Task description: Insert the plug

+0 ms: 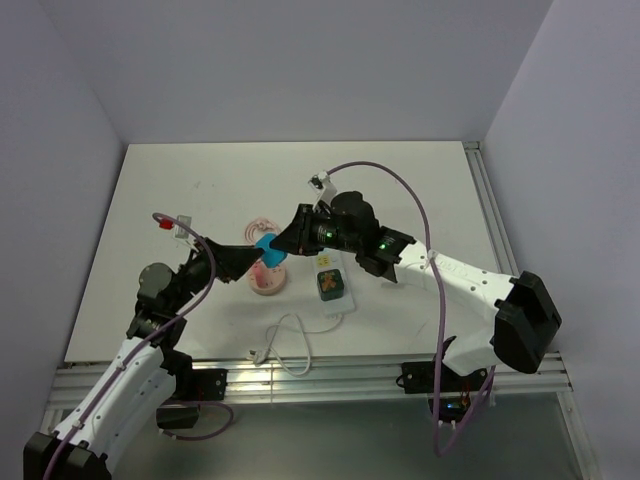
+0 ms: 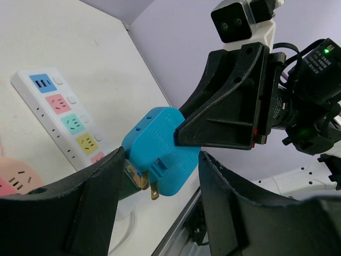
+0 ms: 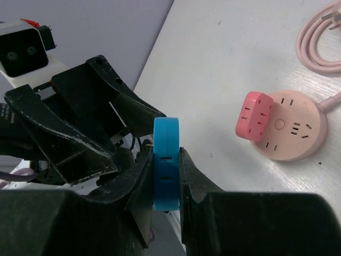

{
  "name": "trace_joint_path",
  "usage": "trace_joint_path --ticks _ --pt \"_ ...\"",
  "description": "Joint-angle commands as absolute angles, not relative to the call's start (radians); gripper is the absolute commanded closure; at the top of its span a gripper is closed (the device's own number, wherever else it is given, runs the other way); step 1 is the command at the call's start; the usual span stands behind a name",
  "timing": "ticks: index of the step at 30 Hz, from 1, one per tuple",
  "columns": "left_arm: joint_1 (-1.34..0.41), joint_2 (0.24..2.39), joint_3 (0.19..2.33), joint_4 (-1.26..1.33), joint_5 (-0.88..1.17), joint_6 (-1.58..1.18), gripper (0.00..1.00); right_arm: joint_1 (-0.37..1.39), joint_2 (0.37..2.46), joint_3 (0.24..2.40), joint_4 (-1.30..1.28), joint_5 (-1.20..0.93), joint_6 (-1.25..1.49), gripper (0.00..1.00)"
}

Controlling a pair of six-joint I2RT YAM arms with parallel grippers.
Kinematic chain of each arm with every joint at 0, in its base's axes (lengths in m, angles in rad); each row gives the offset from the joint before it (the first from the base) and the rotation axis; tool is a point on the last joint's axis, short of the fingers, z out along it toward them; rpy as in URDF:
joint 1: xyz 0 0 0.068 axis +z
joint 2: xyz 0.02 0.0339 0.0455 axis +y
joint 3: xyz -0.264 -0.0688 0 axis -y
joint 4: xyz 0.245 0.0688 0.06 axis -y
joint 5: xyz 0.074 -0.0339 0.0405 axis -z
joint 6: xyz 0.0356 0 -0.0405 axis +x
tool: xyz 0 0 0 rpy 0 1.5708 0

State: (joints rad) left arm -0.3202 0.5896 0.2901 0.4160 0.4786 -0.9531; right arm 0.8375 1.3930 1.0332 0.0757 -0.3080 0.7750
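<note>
The blue plug [image 1: 268, 250] hangs above the table between both grippers. My right gripper [image 3: 166, 157] is shut on its flat faces, seen edge-on in the right wrist view. In the left wrist view the plug [image 2: 160, 141] shows its brass prongs pointing down-left, with the right gripper's black fingers [image 2: 229, 106] clamped on it from above. My left gripper [image 2: 161, 156] has a finger on each narrow side of the plug, not yet closed on it. A round pink socket [image 1: 268, 281] lies just below, and a white power strip [image 2: 61, 106] lies beside it.
A pink adapter [image 3: 254, 114] sits plugged into the round pink socket [image 3: 295, 128]. A coiled pink cable [image 3: 319, 26] lies behind it. A dark green block [image 1: 328, 285] rests on the white strip [image 1: 338, 305], whose white cable [image 1: 290, 345] loops toward the near table edge.
</note>
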Motion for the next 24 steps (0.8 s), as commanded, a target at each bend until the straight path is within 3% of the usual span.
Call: trace_joint_path --ticks 1,15,19,21,24 --pt "-0.322 0.597 0.307 0.503 0.545 -0.980 0.38 0.828 1.342 1.028 0.190 -0.340 0.808 1.00" --pt "-0.322 0.660 0.279 0.543 0.555 -0.982 0.39 0.816 1.347 1.034 0.235 -0.388 0.844 1.00" --pt "-0.322 0.669 0.261 0.571 0.558 -0.999 0.34 0.813 1.345 1.032 0.235 -0.390 0.845 1.00" --pt "-0.322 0.676 0.259 0.586 0.564 -1.002 0.35 0.813 1.345 1.031 0.235 -0.390 0.845 1.00" --pt "-0.322 0.670 0.264 0.585 0.563 -1.000 0.48 0.811 1.345 1.028 0.241 -0.396 0.848 1.00"
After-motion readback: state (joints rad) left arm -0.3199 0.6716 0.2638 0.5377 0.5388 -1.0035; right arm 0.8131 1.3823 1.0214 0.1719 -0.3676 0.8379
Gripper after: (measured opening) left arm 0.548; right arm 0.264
